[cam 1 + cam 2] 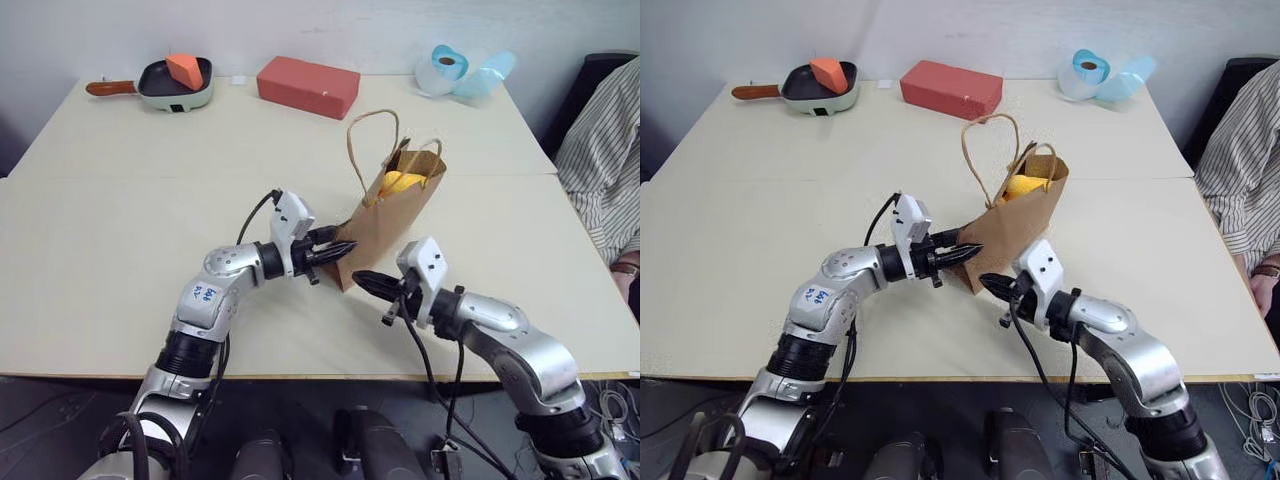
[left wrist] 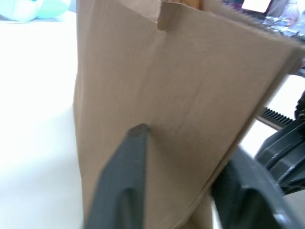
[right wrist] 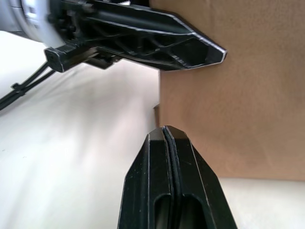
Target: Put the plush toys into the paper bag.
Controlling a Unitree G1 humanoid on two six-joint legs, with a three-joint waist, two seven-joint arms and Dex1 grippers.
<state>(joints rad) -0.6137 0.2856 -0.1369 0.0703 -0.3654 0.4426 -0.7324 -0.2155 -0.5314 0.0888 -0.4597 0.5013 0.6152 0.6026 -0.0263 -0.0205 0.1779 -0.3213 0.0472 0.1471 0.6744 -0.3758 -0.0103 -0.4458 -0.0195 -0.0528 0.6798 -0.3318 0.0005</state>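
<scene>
The brown paper bag [image 1: 390,215] stands at the table's middle, leaning right, twine handles up. A yellow plush toy [image 1: 402,182] shows in its open mouth. My left gripper [image 1: 338,250] is at the bag's lower left corner. In the left wrist view its fingers [image 2: 131,181] sit on either side of that corner of the bag [image 2: 181,95], closing in on the paper. My right gripper [image 1: 360,277] lies low just in front of the same corner. Its two fingers are pressed together with nothing between them, and its tip [image 3: 165,129] is close to the bag's bottom edge [image 3: 248,119].
At the table's far side are a green pan [image 1: 190,95] holding an orange wedge block [image 1: 184,68], a red block [image 1: 307,85] and a pale blue tape dispenser [image 1: 462,70]. A person's striped sleeve [image 1: 605,150] is at the right edge.
</scene>
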